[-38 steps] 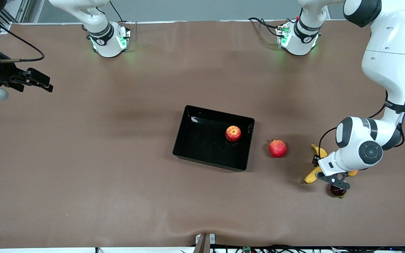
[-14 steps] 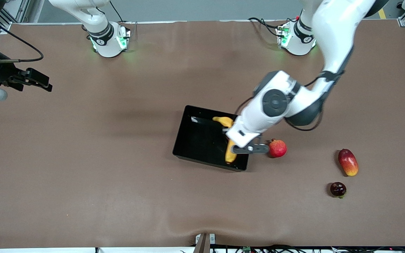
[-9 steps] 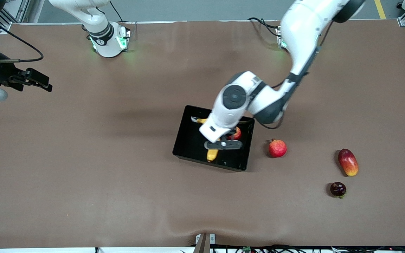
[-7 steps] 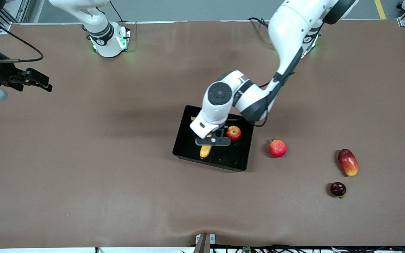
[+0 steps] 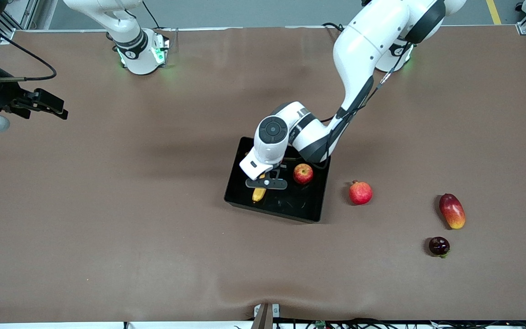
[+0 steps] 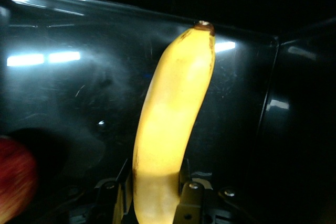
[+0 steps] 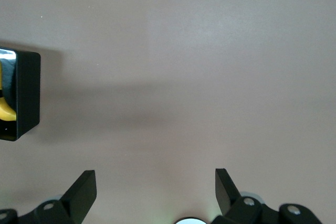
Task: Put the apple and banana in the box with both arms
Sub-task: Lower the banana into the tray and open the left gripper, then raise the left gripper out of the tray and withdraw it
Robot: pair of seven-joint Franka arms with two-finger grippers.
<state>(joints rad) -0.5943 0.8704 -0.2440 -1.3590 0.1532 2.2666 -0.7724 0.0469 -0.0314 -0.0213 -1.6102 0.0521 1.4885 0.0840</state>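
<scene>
Since the frame half a second earlier, the left arm has carried the banana further across the box, toward the right arm's end of the table. The left gripper now sits over the part of the box floor away from the apple, its fingers clamped on the banana's lower section. In the left wrist view the banana extends from the fingers toward the box wall. The apple lies in the box, toward the left arm's end. The right arm waits; the right gripper is over bare table at the right arm's end, fingers spread, holding nothing. Outside the box, toward the left arm's end, lie the pomegranate, the mango and a dark fruit.
</scene>
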